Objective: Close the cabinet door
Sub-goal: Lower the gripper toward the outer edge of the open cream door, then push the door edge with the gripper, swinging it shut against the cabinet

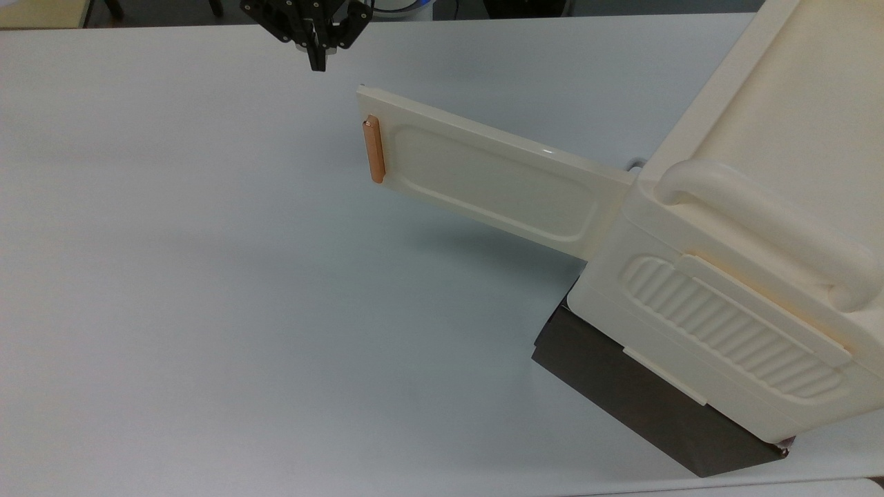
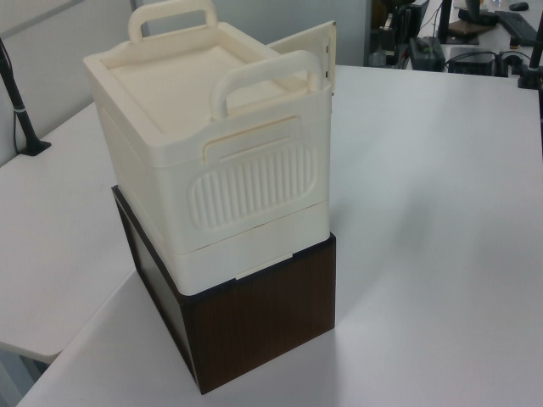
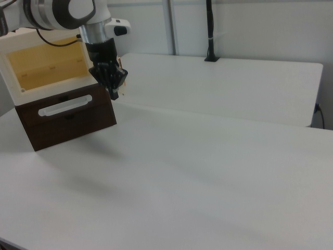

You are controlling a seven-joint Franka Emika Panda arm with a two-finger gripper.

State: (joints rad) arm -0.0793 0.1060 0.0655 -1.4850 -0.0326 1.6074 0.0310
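I have the gripper [image 1: 317, 63] up at the top view's far edge, jaws pressed together with nothing between them, hanging above the surface [image 1: 207, 276] and a little to the top view's left of the door's free end. The cabinet door [image 1: 483, 176] stands swung wide out from the cabinet [image 1: 746, 276], hinged at the corner near the thick top handle [image 1: 760, 228] and reaching toward the top view's upper left, its copper-orange bar handle [image 1: 373, 149] at the far end.

My worry is the push itself. The panel is thin, smooth, glossy cream plastic, so a closed fingertip pressed against it at an angle could skid along the face or ride over the top edge instead of swinging it. If I come in too low or on the wrong side, I would drive the door further open. A hard shove near the hinge could also shift the whole box on its dark wood-grain base [image 2: 263, 322], since it looks light and merely stacked there.

The door face has a shallow rounded-rectangle recess; the cabinet's side panel [image 2: 254, 182] is ribbed, and in the right view the open interior [image 3: 47, 65] shows yellowish
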